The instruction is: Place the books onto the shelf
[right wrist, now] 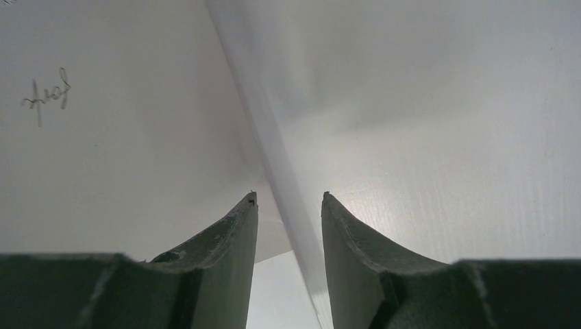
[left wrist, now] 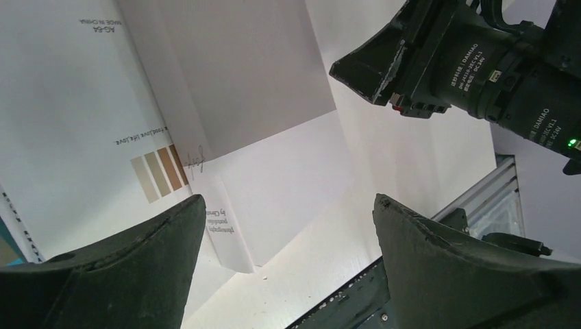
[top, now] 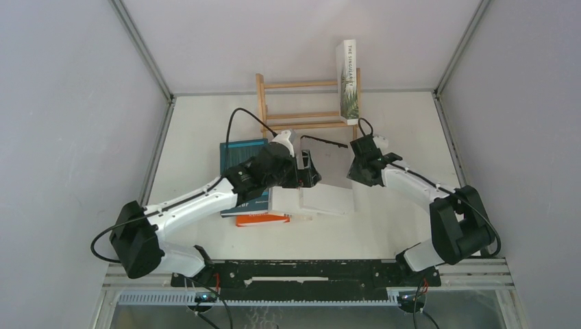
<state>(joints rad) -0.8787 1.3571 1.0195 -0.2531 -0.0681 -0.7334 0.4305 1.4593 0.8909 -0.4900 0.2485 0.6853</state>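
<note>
edge of the plain grey book is pinched by the right gripper, tilted over a flat white book before the light-wood slatted shelf. the left gripper is spread wide, empty.

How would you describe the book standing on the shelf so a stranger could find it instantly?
Look to the far edge of the table, where a small light-wood shelf stands. At its right end is the Singularity book, the only one upright, white with a green palm leaf; the other books are piled mid-table.
</note>
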